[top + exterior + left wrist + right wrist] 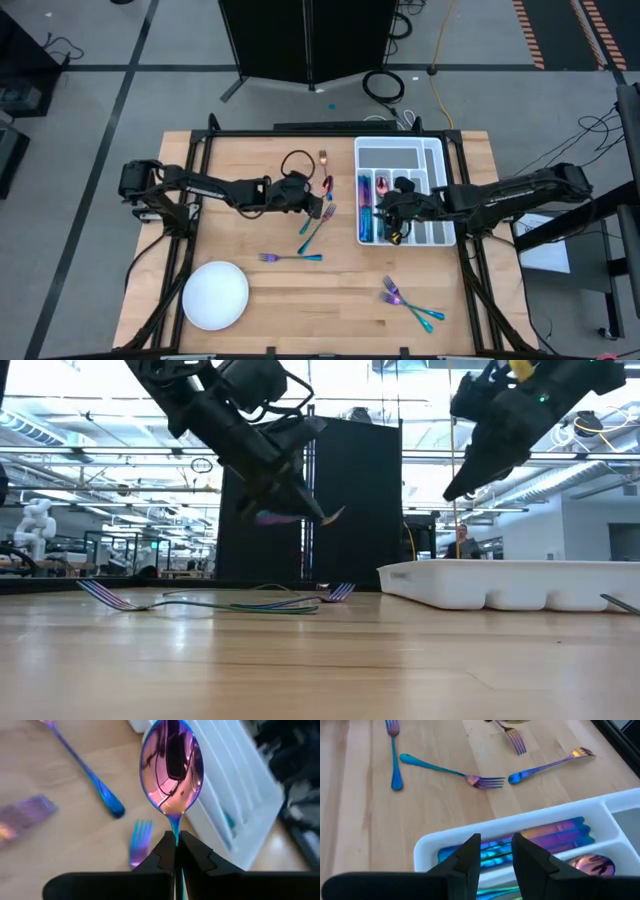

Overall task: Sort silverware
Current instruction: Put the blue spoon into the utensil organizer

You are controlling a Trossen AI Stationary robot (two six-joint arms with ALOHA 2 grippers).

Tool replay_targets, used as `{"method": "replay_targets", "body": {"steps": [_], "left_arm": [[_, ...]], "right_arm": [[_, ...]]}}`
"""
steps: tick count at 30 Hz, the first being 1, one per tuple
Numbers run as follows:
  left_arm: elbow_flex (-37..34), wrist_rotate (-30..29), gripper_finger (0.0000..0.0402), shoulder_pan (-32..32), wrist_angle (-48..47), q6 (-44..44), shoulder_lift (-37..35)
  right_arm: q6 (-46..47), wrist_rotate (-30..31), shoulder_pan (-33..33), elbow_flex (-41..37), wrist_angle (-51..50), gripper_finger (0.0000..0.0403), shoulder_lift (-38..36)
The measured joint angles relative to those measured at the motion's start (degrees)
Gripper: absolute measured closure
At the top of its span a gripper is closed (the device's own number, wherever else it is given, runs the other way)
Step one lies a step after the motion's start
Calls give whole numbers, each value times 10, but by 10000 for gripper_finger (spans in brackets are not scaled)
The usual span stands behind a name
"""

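1. The left gripper is clamped on the thin handle of one spoon. The spoon bowl points forward past the fingertips, and the low view shows it held in the air above the table.
2. In the high view, the left gripper is near the middle of the table, just to the left of the tray.
3. The right gripper hangs over the tray. Its fingers stand partly apart with nothing between them.
4. One white divided tray sits on the right half of the table. Its leftmost long slot holds several blue and purple pieces; the exact count cannot be told. One spoon bowl lies in the next slot.
5. Loose forks on the table: three near the left gripper, one nearer the front, and two crossed at the front right.
6. One round white plate sits at the front left.
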Motion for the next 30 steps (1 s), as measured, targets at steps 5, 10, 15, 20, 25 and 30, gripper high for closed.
{"method": "replay_targets", "body": {"steps": [5,10,15,20,25,30], "left_arm": [[0,-8,386,-6,97,-104,6],[39,-52,390,-24,105,-126,6],[102,-69,391,-39,101,-119,36],[176,-69,392,-46,101,-108,106],[246,-84,392,-46,119,-118,196],[326,-92,392,-46,165,-156,286]], "right_arm": [[10,2,18,0,-46,307,-30],[26,34,31,0,-97,307,-50],[40,60,36,0,-129,307,-66],[50,61,39,0,-140,307,-87],[79,62,58,0,-186,307,-120],[92,74,75,0,-202,307,-154]]}}
